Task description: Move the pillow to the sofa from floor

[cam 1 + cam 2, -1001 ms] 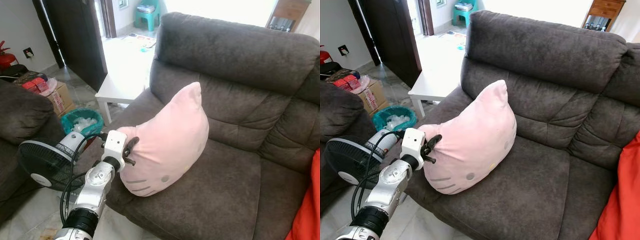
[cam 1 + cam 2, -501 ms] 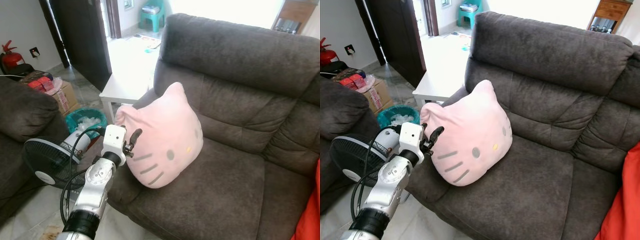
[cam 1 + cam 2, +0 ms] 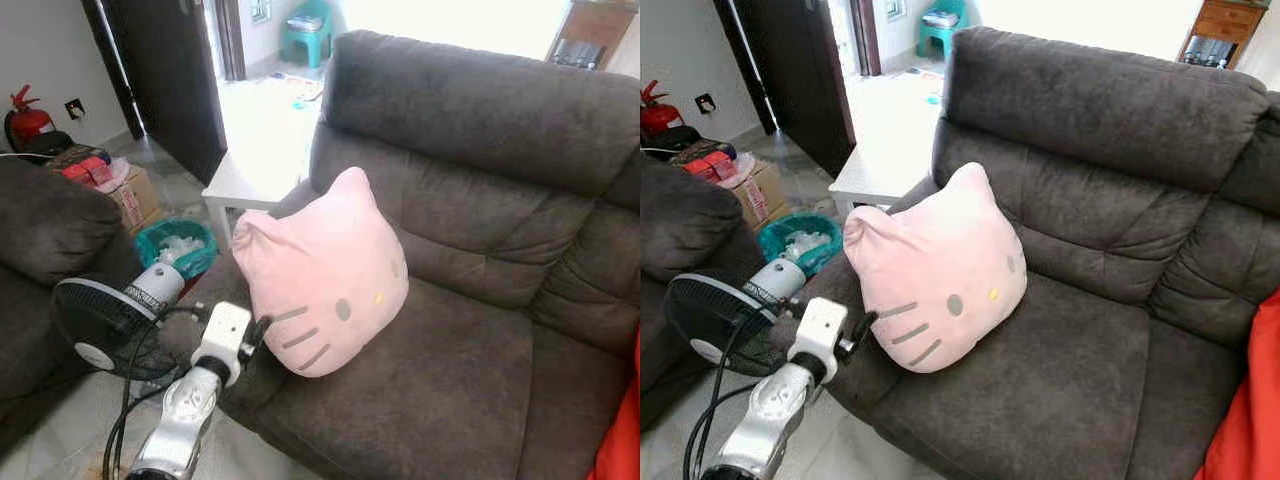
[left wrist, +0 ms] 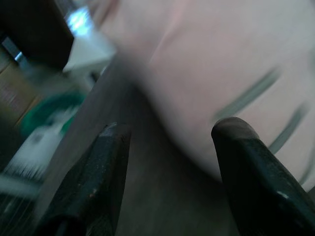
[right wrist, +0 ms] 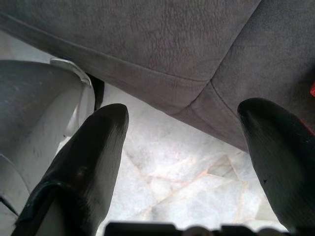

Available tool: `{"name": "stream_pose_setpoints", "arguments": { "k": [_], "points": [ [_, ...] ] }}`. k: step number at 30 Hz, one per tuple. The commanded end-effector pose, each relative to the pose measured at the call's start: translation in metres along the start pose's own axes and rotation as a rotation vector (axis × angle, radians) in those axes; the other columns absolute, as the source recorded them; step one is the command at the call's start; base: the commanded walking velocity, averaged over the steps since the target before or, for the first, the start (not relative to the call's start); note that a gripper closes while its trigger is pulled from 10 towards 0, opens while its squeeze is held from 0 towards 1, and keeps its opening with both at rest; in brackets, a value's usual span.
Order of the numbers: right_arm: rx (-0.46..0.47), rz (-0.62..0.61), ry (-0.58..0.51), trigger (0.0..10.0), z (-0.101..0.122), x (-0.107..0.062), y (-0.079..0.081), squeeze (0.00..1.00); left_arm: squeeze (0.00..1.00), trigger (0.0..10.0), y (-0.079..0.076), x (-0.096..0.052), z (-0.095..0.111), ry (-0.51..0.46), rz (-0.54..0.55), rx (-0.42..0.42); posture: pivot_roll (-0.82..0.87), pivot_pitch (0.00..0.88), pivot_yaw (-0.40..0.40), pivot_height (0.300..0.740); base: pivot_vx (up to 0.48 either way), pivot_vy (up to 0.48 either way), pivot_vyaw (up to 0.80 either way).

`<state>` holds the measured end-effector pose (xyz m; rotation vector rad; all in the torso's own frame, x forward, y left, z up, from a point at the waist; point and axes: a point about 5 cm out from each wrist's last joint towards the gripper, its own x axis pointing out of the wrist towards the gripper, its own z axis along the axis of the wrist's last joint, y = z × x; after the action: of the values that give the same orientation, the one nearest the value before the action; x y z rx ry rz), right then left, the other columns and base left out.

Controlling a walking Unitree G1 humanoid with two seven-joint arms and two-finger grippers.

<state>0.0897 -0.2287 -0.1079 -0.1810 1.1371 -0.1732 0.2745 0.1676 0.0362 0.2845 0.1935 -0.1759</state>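
I see the pink cat-face pillow (image 3: 325,277) propped upright on the dark grey sofa (image 3: 470,330), at the seat's left end, leaning toward the backrest. My left gripper (image 4: 170,147) sits just below the pillow's lower left edge, its 2 black fingers (image 4: 106,172) spread wide with nothing between them. My right gripper (image 5: 189,142) hangs spread wide too, above marble floor (image 5: 172,187) beside the sofa's base. A black fan (image 3: 95,325) stands at left.

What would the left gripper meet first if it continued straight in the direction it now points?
Most likely the pink pillow: the open left gripper points at its lower edge just above the sofa seat. Blur leaves depth uncertain.
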Motion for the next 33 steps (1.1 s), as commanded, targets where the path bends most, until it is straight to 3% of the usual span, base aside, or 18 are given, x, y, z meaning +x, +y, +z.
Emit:
{"name": "stream_pose_setpoints", "arguments": {
  "k": [1,7,13,20,24,33],
  "points": [
    [0.021,-0.002,0.014,10.0,-0.005,-0.001,0.0,0.0,0.0,10.0,0.005,-0.008,-0.017,0.086,0.058,0.018,0.06,0.017,-0.027,0.74,0.0,0.0,0.0],
    [0.02,0.005,0.017,10.0,-0.004,-0.001,0.001,0.0,0.0,10.0,0.008,-0.017,-0.046,0.219,0.101,0.025,0.07,0.026,-0.025,0.74,0.0,0.0,0.0],
    [0.08,0.046,-0.03,10.0,0.0,-0.001,0.004,0.0,0.0,10.0,0.013,-0.035,-0.09,0.441,0.156,-0.03,0.07,0.011,-0.028,0.74,0.0,0.0,0.0],
    [0.084,0.111,-0.099,10.0,0.008,-0.001,0.008,0.0,0.0,10.0,0.01,-0.053,-0.115,0.574,0.178,-0.071,0.07,0.0,-0.035,0.74,0.0,0.0,0.0],
    [0.131,0.141,-0.14,10.0,0.012,-0.002,0.011,0.0,0.0,10.0,0.011,-0.064,-0.127,0.641,0.221,-0.117,0.06,0.0,-0.027,0.74,0.0,0.0,0.0],
    [0.104,0.225,-0.136,10.0,0.013,-0.003,0.019,0.0,0.0,10.0,0.019,-0.082,-0.141,0.73,0.28,-0.169,0.07,0.0,-0.028,0.74,0.0,0.0,0.0]
  ]
}}
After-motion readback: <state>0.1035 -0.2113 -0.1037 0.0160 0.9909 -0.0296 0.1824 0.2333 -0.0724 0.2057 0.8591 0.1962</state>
